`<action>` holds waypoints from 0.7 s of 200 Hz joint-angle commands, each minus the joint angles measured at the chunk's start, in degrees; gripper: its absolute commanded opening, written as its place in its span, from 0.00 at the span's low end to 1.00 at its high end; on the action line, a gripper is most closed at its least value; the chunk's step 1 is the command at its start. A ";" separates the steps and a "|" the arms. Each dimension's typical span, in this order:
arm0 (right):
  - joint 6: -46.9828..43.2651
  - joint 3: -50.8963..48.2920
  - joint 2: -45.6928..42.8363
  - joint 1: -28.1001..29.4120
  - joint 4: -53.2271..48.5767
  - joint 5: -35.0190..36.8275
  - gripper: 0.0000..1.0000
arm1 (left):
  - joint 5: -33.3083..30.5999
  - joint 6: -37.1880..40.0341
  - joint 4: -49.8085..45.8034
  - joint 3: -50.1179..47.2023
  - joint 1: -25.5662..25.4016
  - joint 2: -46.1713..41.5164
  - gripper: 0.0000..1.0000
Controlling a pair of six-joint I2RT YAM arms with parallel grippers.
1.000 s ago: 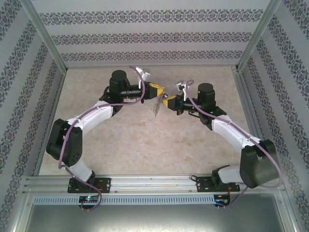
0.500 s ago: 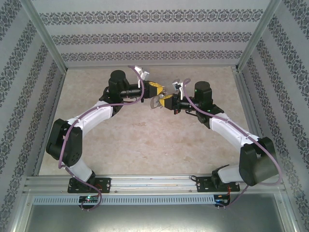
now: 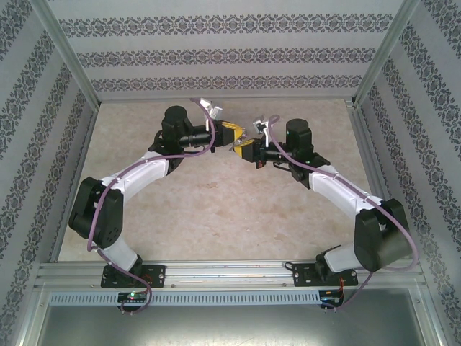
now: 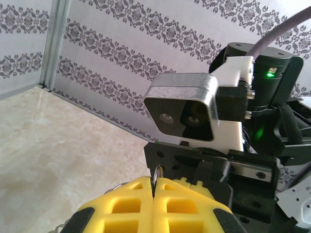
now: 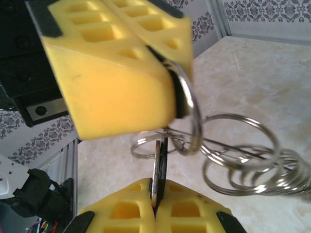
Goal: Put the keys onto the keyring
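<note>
Right fingers pinch key beneath keyring in left fingers.

Two arms are seen from above. The left arm and the right arm are made of white tubes and fat black joints. A purple cable is looped along each one. Black base plates are bolted near the bottom of the frame. The left gripper is built with yellow fingers full of square holes. A tiny green light is lit at the upper right of the left wrist view.
</note>
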 commanded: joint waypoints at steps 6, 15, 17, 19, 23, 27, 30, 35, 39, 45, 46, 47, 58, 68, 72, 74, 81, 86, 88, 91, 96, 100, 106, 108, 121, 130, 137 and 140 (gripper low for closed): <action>-1.19 0.12 -0.41 0.52 -0.41 0.57 0.03 | -4.54 -1.35 7.16 -1.44 -0.78 -1.17 0.00; -0.87 -0.64 -0.69 -0.05 -0.02 0.86 0.06 | -5.26 -1.77 8.17 -1.87 -0.80 -1.19 0.00; -0.79 -0.79 -0.77 -0.11 0.04 0.88 0.07 | -5.33 -1.85 8.36 -1.89 -0.78 -1.20 0.00; -0.69 -0.96 -0.85 -0.22 0.10 0.95 0.07 | -5.35 -1.94 8.46 -1.96 -0.78 -1.20 0.00; -0.58 -1.32 -1.06 -0.51 0.30 1.03 0.09 | -5.46 -2.12 8.85 -1.98 -0.78 -1.20 0.00; -0.42 -1.62 -1.23 -0.67 0.28 1.23 0.11 | -5.47 -2.25 8.95 -1.99 -0.79 -1.20 0.00; -0.32 -1.74 -1.37 -0.86 0.35 1.25 0.12 | -5.55 -2.35 9.14 -1.94 -0.85 -1.13 0.00; -0.23 -2.23 -1.71 -1.12 0.49 1.33 0.13 | -5.64 -2.41 9.27 -1.98 -0.79 -1.12 0.00; -0.22 -2.42 -2.05 -1.26 0.46 1.32 0.15 | -5.63 -2.49 9.40 -1.99 -0.82 -1.18 0.00; -0.21 -2.93 -2.52 -1.49 0.53 1.40 0.17 | -5.64 -2.52 9.54 -1.96 -0.82 -1.12 0.00; -0.17 -2.96 -2.58 -1.52 0.49 1.40 0.18 | -5.69 -2.51 9.49 -1.98 -0.84 -1.12 0.00; -0.15 -3.01 -2.69 -1.57 0.42 1.41 0.19 | -5.67 -2.50 9.52 -1.98 -0.90 -1.12 0.00; -0.16 -3.85 -3.89 -1.90 0.31 1.61 0.26 | -5.76 -2.50 9.59 -1.98 -0.84 -1.12 0.00; -0.22 -4.84 -5.15 -2.35 -0.03 1.77 0.33 | -5.89 -2.48 9.72 -1.99 -0.87 -1.11 0.00; -0.29 -5.33 -5.74 -2.53 -0.06 1.92 0.34 | -5.83 -2.49 9.76 -1.99 -0.89 -1.20 0.00; -0.28 -5.57 -5.98 -2.63 -0.12 2.00 0.34 | -5.85 -2.50 9.75 -1.94 -0.81 -1.18 0.00; -0.30 -6.42 -7.08 -2.98 -0.28 2.23 0.36 | -5.83 -2.43 9.72 -1.90 -0.85 -1.20 0.00; -0.24 -6.89 -7.83 -3.39 -0.36 2.43 0.37 | -5.86 -2.41 9.72 -1.89 -0.80 -1.13 0.00; -0.22 -7.21 -8.09 -3.52 -0.35 2.50 0.37 | -5.88 -2.43 9.76 -1.90 -0.80 -1.12 0.00; -0.11 -7.55 -8.61 -3.76 -0.36 2.58 0.37 | -5.80 -2.41 9.87 -1.90 -0.81 -1.12 0.00; -0.05 -8.08 -9.36 -4.16 -0.36 2.70 0.38 | -5.84 -2.49 9.89 -1.83 -0.87 -1.11 0.00; 0.01 -8.48 -9.95 -4.40 -0.41 2.73 0.38 | -5.72 -2.45 9.89 -1.80 -0.87 -0.99 0.00; 0.10 -9.01 -10.86 -4.87 -0.43 2.81 0.38 | -5.65 -2.45 9.89 -1.77 -0.87 -0.97 0.00; 0.11 -9.15 -11.08 -5.01 -0.54 2.81 0.39 | -5.63 -2.42 9.89 -1.69 -0.84 -1.01 0.00; 0.38 -10.12 -12.72 -5.93 -0.44 3.07 0.39 | -5.34 -2.41 9.98 -1.64 -0.86 -0.98 0.00; 0.63 -10.50 -13.53 -6.33 -0.43 3.27 0.39 | -5.17 -2.41 9.98 -1.61 -0.87 -0.94 0.00; 0.94 -10.60 -14.04 -6.62 -0.19 3.65 0.39 | -5.04 -2.51 10.11 -1.68 -0.86 -0.93 0.00; 1.12 -10.62 -14.20 -6.76 -0.06 3.88 0.39 | -4.91 -2.50 10.19 -1.64 -0.86 -0.86 0.00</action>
